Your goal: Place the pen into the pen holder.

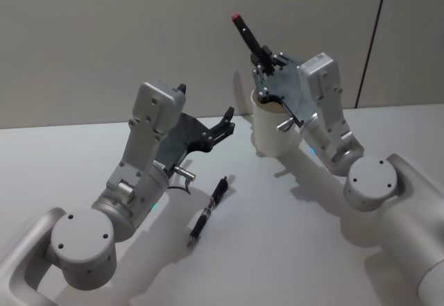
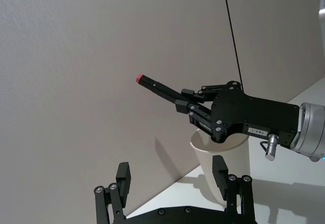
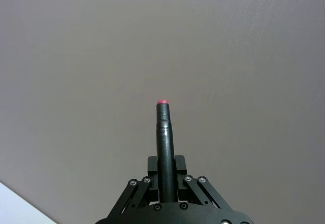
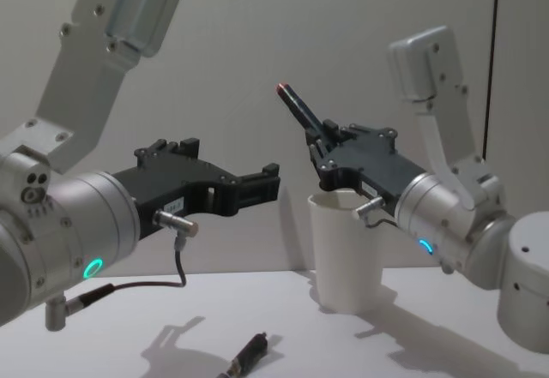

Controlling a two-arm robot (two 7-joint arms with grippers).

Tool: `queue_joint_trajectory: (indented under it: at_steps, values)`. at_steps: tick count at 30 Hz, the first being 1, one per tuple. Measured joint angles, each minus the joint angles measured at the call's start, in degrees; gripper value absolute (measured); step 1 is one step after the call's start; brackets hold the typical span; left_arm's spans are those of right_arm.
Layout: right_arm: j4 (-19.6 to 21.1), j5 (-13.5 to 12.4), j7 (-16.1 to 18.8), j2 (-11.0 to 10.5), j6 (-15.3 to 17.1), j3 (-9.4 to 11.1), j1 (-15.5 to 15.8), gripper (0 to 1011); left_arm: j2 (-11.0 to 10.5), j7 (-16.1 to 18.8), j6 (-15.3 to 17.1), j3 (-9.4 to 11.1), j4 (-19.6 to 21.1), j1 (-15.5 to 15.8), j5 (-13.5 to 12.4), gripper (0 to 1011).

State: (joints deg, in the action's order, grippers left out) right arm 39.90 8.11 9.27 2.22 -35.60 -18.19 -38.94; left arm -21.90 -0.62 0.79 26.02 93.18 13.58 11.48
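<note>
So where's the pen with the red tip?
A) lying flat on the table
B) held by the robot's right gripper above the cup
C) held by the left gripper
B: the right gripper is shut on the red-tipped pen, holding it tilted above the white cup; a different pen lies on the table.

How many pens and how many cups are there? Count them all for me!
Pens: 2, a black pen with a red end gripped in the right gripper, and a black pen lying flat on the white table.
Cups: 1, a white paper cup.
Total: 3 things.
</note>
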Motion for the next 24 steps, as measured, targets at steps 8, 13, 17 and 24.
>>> queue_joint_trajectory:
  at_steps: [8, 13, 17, 24]
  values:
    - [-2.61, 0.30, -0.36, 0.51, -1.13, -0.19, -1.21, 298, 0.00, 0.00, 0.00, 0.00, 0.00, 0.00, 0.00, 1001]
    - [-3.58, 0.42, -0.48, 0.72, -1.57, -0.25, -1.65, 453, 0.00, 0.00, 0.00, 0.00, 0.00, 0.00, 0.00, 1001]
    - [-4.06, 0.46, -0.55, 0.81, -1.78, -0.28, -1.87, 597, 0.00, 0.00, 0.00, 0.00, 0.00, 0.00, 0.00, 1001]
    - [-4.49, 0.50, -0.59, 0.91, -1.97, -0.31, -2.09, 774, 0.00, 0.00, 0.00, 0.00, 0.00, 0.00, 0.00, 1001]
